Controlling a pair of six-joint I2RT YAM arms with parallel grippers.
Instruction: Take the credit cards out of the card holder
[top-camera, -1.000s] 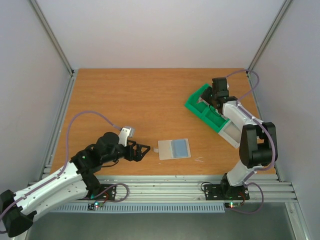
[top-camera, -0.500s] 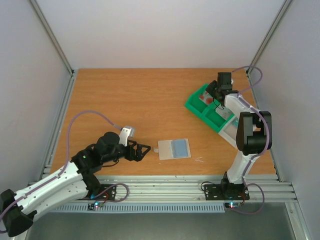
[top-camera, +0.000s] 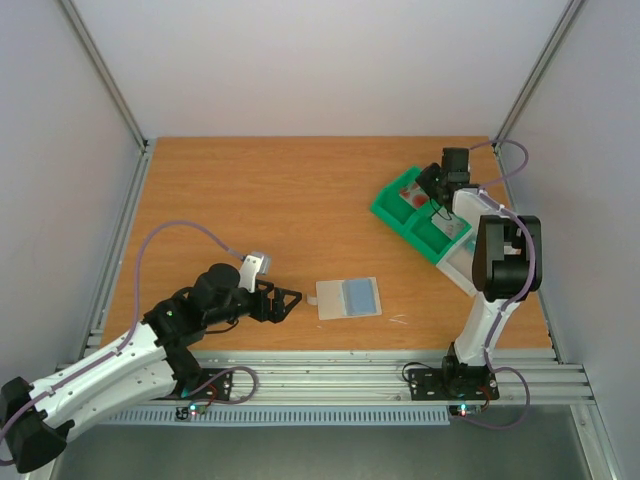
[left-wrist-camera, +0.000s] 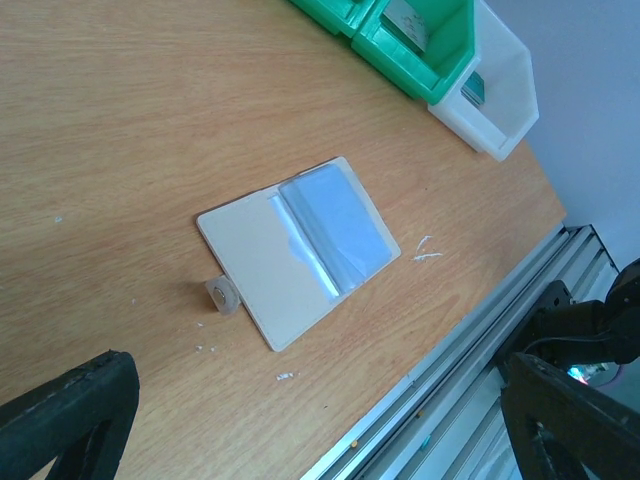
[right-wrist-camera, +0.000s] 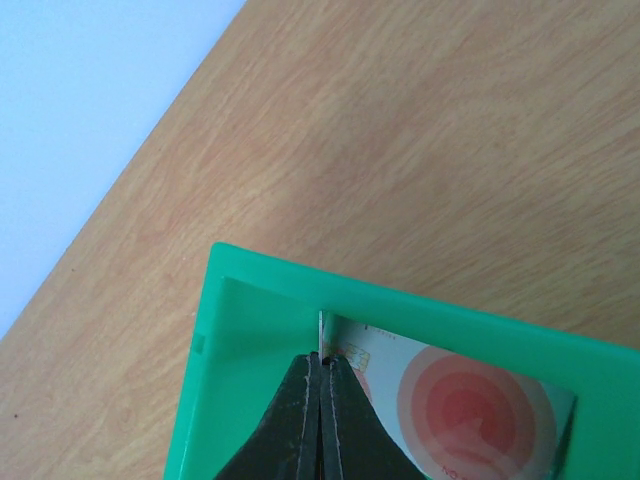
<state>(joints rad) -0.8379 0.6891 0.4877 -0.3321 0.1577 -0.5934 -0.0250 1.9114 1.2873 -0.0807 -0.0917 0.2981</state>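
The pale card holder (top-camera: 335, 302) lies open near the table's front edge, also in the left wrist view (left-wrist-camera: 262, 262), its tab (left-wrist-camera: 221, 296) pointing left. A blue-grey card (left-wrist-camera: 335, 228) sits under its clear sleeve. My left gripper (top-camera: 290, 303) is open and empty, well above the table just left of the holder; its fingers (left-wrist-camera: 75, 405) frame the left wrist view. My right gripper (right-wrist-camera: 322, 358) is shut, tips inside the far compartment of the green tray (right-wrist-camera: 260, 320), against the corner of a pinkish-red card (right-wrist-camera: 470, 410) that leans on the tray wall. That card also shows from above (top-camera: 408, 190).
The green compartment tray (top-camera: 392, 215) stands at the back right, with a white bin (left-wrist-camera: 495, 90) at its near end holding a teal card (left-wrist-camera: 476, 88). A metal rail (top-camera: 330, 365) runs along the front edge. Small white flecks (left-wrist-camera: 425, 248) lie by the holder.
My right gripper has moved slightly lower at the tray's far compartment. The left arm and the card holder have not moved.
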